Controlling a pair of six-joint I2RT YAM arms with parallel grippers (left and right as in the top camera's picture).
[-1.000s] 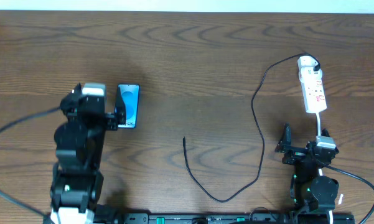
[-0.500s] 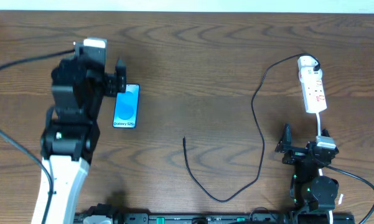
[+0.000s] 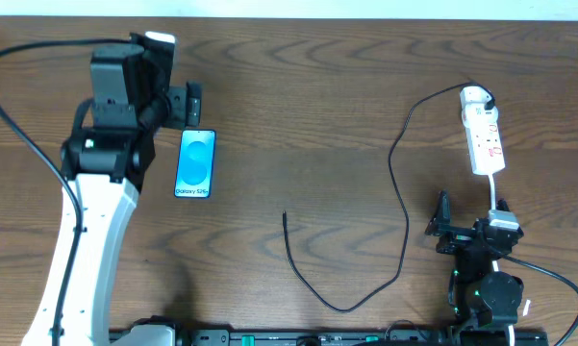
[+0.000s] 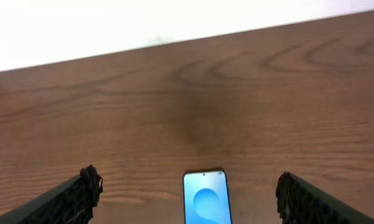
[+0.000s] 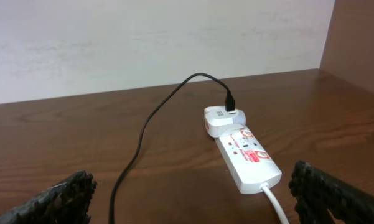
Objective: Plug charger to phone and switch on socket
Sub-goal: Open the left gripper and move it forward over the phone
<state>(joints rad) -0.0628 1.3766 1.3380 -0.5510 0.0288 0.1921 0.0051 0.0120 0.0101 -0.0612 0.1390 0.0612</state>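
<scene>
The phone (image 3: 195, 163) lies flat at the left of the table, its blue screen lit. My left gripper (image 3: 185, 104) hovers open just beyond the phone's far end. In the left wrist view the phone (image 4: 206, 200) shows low between the two spread fingers of the left gripper (image 4: 188, 182), untouched. The charger (image 3: 400, 202) runs from a white adapter (image 5: 221, 119) on the socket (image 3: 483, 130) down in a loop, and its free tip (image 3: 285, 217) rests mid-table. My right gripper (image 3: 469, 216) stands open near the front edge, short of the socket (image 5: 246, 155); nothing is between its fingers (image 5: 190, 182).
The socket's white cord (image 5: 277, 202) trails toward the right arm's base (image 3: 486, 288). The black cable (image 5: 146, 130) crosses the wood left of the right gripper. A pale wall (image 4: 174, 25) borders the table's far edge.
My left arm has swung away from the front edge, from beside the phone's left side to beyond its far end, uncovering the phone. The right arm, cable and socket have not moved.
</scene>
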